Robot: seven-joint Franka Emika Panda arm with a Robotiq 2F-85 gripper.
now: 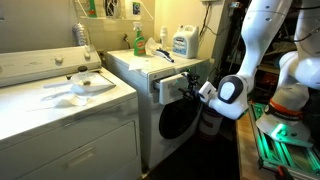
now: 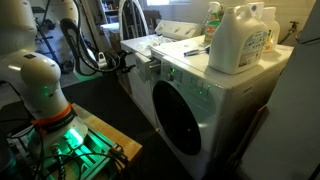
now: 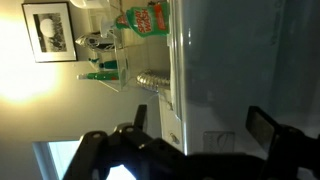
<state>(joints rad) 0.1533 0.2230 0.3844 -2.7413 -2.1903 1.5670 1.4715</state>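
My gripper (image 1: 191, 86) is at the upper front of a white front-loading washer (image 1: 150, 115), right by its detergent drawer (image 1: 170, 86), which seems to stick out a little. In an exterior view the gripper (image 2: 131, 62) is at the drawer's end (image 2: 151, 68). In the wrist view, which is turned sideways, the two dark fingers are spread wide apart (image 3: 200, 125) with the washer's pale front panel (image 3: 215, 70) between them. The jaws are open and hold nothing.
A big white detergent jug (image 1: 181, 40) (image 2: 240, 40) and a green bottle (image 1: 138, 41) (image 2: 213, 16) stand on the washer. Its round dark door (image 1: 178, 118) (image 2: 181, 125) is below the drawer. A white top-loading machine (image 1: 60, 120) stands beside it. The robot base (image 2: 45, 95) glows green.
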